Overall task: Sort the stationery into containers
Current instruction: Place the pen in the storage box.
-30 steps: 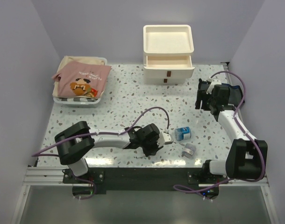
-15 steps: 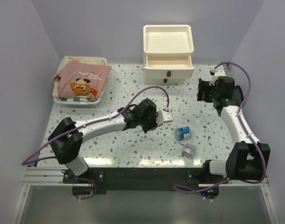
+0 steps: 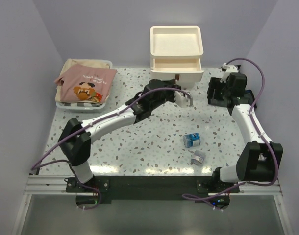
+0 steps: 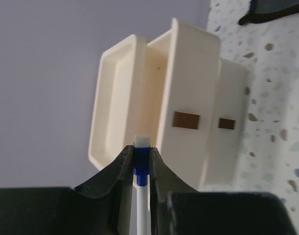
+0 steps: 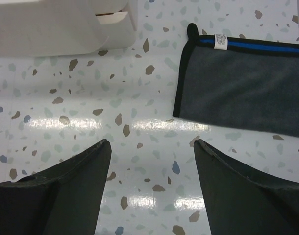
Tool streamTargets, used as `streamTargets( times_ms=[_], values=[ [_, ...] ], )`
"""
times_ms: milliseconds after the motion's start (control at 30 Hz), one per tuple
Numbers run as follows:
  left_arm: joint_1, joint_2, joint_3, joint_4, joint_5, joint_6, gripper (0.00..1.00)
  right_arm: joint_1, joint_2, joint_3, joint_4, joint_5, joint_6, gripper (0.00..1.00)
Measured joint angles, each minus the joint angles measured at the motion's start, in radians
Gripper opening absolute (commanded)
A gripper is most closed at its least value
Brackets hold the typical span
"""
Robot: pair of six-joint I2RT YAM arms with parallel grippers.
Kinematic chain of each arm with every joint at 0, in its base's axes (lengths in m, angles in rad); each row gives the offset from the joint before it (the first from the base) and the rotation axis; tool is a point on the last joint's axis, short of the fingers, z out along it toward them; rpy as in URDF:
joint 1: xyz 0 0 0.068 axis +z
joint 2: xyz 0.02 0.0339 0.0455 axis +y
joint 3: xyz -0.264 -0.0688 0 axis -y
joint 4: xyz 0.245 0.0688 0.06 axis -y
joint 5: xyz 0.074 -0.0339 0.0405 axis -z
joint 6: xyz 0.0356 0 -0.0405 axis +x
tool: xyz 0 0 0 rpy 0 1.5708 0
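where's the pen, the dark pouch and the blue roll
pen (image 4: 141,166), left wrist view, on its blue band just below the white tip
dark pouch (image 5: 242,88), right wrist view, middle of its fabric face
blue roll (image 3: 191,140), top external view, on the roll's side

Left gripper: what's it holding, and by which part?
The left gripper pinches a thin blue-and-white pen at its blue band, near the white end.

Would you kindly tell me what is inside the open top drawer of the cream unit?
The pulled-out part of the top drawer shows only bare cream floor, no stationery. Its rear is hidden under the tray top, so anything there cannot be seen.
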Motion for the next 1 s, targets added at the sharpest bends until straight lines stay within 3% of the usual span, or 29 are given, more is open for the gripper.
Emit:
streamTargets(
  times_ms=[400,1000],
  values=[
    [0.126,0.332,0.381,0.216,0.04,0.267,0.0,0.0,0.045,0.037,0.026,-0.011,0.028,0.73],
    [0.145,0.419,0.381,0.32,0.109,0.28,0.02,-0.008,0.036,0.01,0.029,0.012,0.019,0.73]
  ],
)
